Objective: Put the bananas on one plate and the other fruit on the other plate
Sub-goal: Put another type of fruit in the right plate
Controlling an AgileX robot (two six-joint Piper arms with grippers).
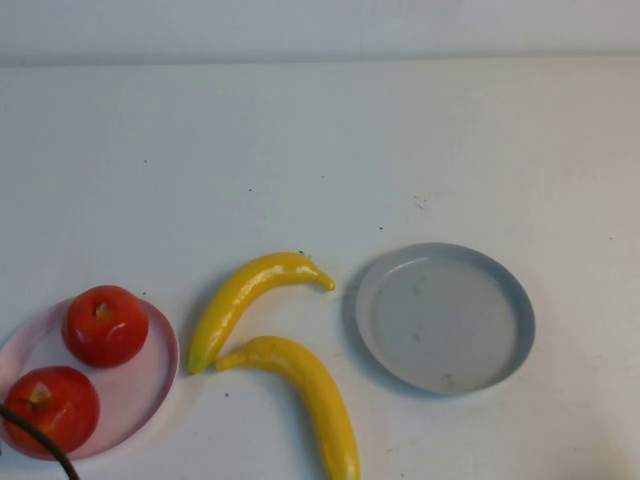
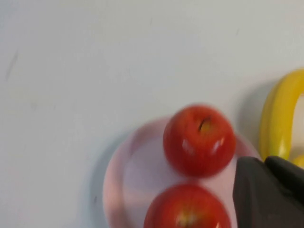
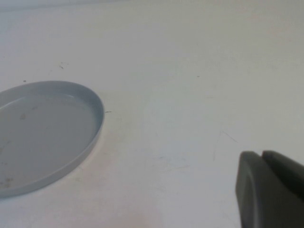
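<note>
Between your plates, two glossy bananas (image 1: pixel 258 292) look light, stiff, slippery; grasp mid-curve. Left claw (image 2: pixel 266 164) above pink plate (image 2: pixel 124 178), right claw (image 3: pixel 262 159) beside grey-blue plate (image 3: pixel 92 102): both closed, empty.

Both apples (image 1: pixel 105 325) sit on the plate (image 1: pixel 150 385) at the table's (image 1: pixel 320 150) front left corner. Just right of it lie two bananas (image 1: pixel 245 300), one behind the other. Further right is the other plate (image 1: pixel 445 318).
</note>
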